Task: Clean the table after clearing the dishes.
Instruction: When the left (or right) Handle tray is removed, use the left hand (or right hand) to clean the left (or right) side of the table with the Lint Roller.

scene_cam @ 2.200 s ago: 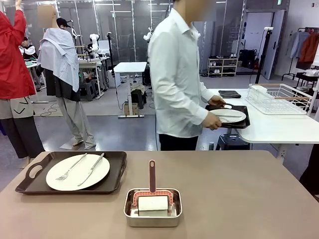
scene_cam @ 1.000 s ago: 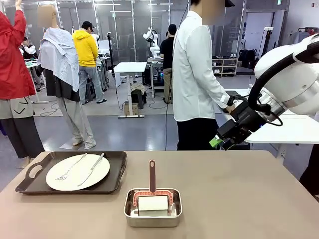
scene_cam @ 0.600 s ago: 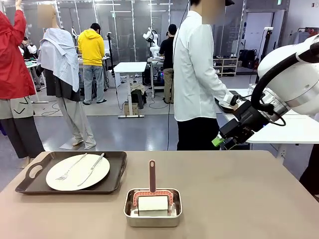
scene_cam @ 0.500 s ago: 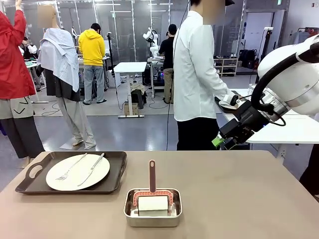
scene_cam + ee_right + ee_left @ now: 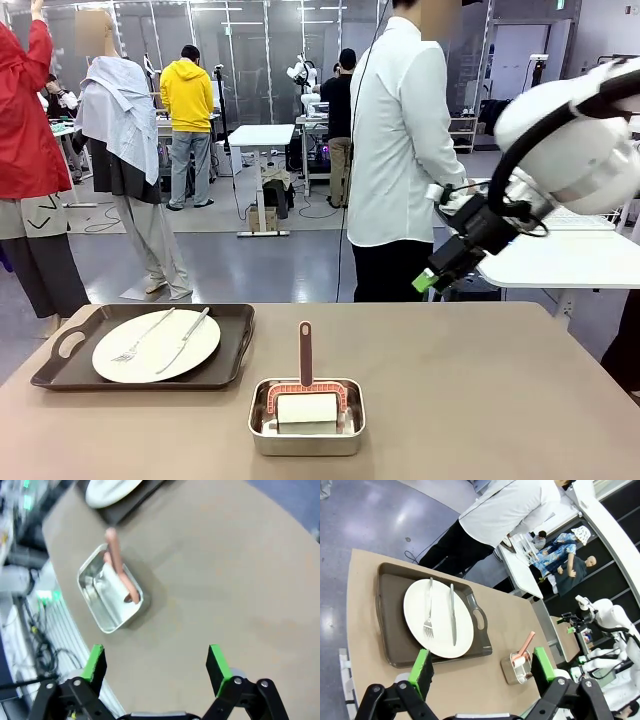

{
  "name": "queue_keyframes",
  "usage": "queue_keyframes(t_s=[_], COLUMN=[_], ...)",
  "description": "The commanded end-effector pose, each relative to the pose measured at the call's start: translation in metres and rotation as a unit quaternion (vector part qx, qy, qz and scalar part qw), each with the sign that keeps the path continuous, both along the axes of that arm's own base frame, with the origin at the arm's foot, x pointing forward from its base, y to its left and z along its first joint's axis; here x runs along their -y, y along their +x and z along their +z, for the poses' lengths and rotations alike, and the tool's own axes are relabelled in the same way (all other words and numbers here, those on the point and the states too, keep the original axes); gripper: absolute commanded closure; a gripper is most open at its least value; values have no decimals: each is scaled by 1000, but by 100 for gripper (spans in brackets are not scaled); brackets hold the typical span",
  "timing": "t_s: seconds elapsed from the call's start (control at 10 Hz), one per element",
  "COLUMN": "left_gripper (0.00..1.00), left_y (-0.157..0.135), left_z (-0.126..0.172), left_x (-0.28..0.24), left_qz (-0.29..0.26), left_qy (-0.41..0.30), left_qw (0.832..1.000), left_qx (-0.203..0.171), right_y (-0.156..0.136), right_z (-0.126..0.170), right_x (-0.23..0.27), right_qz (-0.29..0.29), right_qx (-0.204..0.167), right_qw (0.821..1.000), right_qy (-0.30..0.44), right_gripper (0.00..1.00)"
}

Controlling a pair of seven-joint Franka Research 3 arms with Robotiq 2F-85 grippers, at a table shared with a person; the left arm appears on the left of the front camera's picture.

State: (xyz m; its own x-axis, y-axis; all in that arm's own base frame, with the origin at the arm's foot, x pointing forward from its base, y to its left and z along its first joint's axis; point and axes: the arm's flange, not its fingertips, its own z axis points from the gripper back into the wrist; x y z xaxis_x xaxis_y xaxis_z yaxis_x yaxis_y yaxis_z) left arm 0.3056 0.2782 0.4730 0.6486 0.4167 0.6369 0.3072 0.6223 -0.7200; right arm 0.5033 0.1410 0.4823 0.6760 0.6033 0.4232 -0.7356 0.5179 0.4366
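Observation:
On the left of the taupe table [image 5: 480, 400] lies a dark brown tray [image 5: 60, 375] with a white plate [image 5: 155, 345], and a fork [image 5: 140, 337] and knife [image 5: 185, 338] rest on the plate. My right gripper [image 5: 432, 275] hangs open above the table's far right edge, with nothing in it. Its wrist view has the open gripper [image 5: 156, 665] high over bare table [image 5: 240, 580]. My left gripper [image 5: 482, 667] is open and empty, high up on the near side of the tray [image 5: 390, 630] and plate [image 5: 437, 615].
A small steel pan [image 5: 306, 420] holding a pink-handled roller [image 5: 305, 355] stands at the front centre; the right wrist view has the pan [image 5: 107, 597] too. A person in a white shirt [image 5: 400, 150] stands at the far edge, beside a white table [image 5: 560, 265].
My right arm has swung into view from the right and its gripper has shifted far left and a little down. The person has put down the second tray and turned.

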Motion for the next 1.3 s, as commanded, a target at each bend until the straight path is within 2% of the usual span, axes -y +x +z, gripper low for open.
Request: queue_keyframes(t_s=[0.0,0.3,0.6,0.8,1.2], left_gripper=[0,0,0,0,0], left_y=[-2,-2,-2,-2,-2], left_z=[2,2,2,2,2], left_x=[-3,-3,-3,-3,-3], left_qz=[-2,-2,-2,-2,-2], left_qy=[3,3,3,3,3], left_qw=[1000,1000,1000,1000,1000], left_qx=[1,1,1,1,1], right_y=[35,57,87,96,90], right_z=[-1,-9,-28,-46,-62], right_x=[-46,-117,-174,-202,-243], right_qz=[131,230,326,357,388], right_qx=[5,11,-45,-67,-103], right_qw=[991,970,937,923,904], right_qy=[-16,-79,-113,-127,-150], right_gripper=[0,0,0,0,0])
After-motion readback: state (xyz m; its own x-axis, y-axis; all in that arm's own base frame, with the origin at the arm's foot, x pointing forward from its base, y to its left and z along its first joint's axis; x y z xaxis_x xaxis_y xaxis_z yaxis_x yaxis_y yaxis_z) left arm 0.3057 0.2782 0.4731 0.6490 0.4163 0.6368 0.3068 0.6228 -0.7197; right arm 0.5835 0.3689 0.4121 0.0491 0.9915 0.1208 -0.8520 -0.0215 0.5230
